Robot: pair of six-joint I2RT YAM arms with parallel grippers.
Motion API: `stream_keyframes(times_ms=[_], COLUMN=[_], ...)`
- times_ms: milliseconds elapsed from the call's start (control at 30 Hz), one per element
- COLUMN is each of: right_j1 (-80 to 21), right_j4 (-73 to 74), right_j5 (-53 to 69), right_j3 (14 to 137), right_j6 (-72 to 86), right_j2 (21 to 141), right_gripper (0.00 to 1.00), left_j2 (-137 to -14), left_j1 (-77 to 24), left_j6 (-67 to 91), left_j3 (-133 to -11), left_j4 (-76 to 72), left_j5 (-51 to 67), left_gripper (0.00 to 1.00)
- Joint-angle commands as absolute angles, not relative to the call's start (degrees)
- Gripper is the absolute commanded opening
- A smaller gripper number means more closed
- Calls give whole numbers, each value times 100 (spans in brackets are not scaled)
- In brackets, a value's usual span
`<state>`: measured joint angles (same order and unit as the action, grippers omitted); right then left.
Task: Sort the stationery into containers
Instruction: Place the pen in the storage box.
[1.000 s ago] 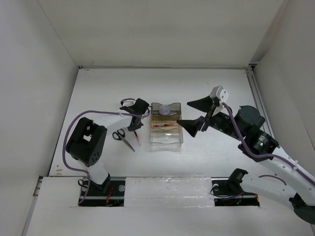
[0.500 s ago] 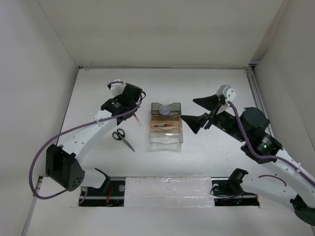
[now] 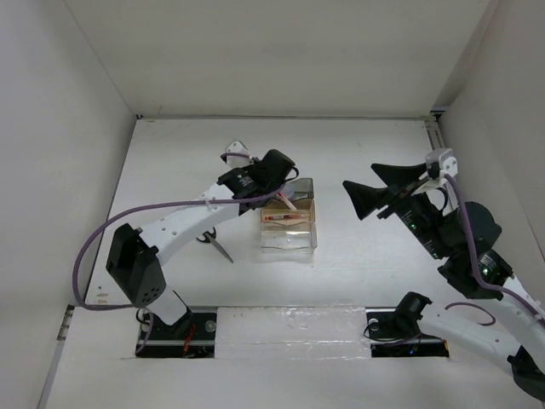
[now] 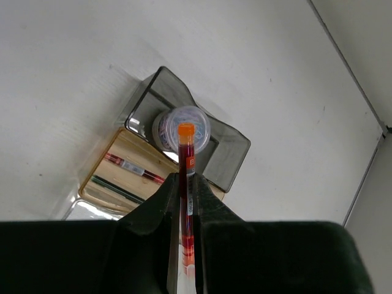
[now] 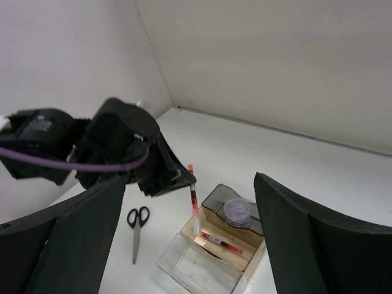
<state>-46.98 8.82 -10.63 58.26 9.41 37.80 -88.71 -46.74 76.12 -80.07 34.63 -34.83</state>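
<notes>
One red pen (image 4: 185, 153) hangs above the row of bins (image 3: 311, 239), pinched tight in my left gripper (image 4: 185, 196). Half a second ago that gripper was off to the left of the bins; it has swung over them. The pen's orange tip is over the round lavender piece (image 4: 168, 122) in the dark grey bin (image 4: 236, 150). The amber bin (image 4: 131, 147) next to it already holds another red pen (image 4: 130, 166), so I judge the release belongs there. Scissors (image 5: 137, 225) lie left of the bins. My right gripper (image 3: 359, 175), jaws wide and empty, has drawn back to the right of the bins.
</notes>
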Motion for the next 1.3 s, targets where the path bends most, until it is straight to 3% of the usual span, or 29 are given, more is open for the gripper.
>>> stream_keyframes(times_ms=[0, 67, 167, 467, 933, 1267], right_j1=[-4746, -4746, -4746, -4746, -4746, -4746], right_j4=[905, 1115, 1221, 976, 923, 923], right_j5=[-1556, -1556, -1556, -1608, -1371, -1169], right_j3=[6020, 6099, 6161, 5897, 5617, 5564], right_j6=[1125, 1125, 1125, 1187, 1292, 1292], right_j2=[3647, 3647, 3595, 3445, 3498, 3445], right_gripper=[92, 92, 92, 92, 92, 92], left_j2=[-8868, -9157, -9605, -9220, -9922, -10151], left_j1=[-4869, -4869, -5027, -5142, -5353, -5353], left_j6=[8659, 8263, 8743, 10483, 12803, 13412], left_j3=[-7814, -8022, -8436, -7463, -7840, -8209], left_j4=[3141, 2689, 3572, 3472, 4323, 4799], left_j5=[-3868, -3622, -3927, -4017, -4131, -4570], left_gripper=[0, 0, 0, 0, 0, 0])
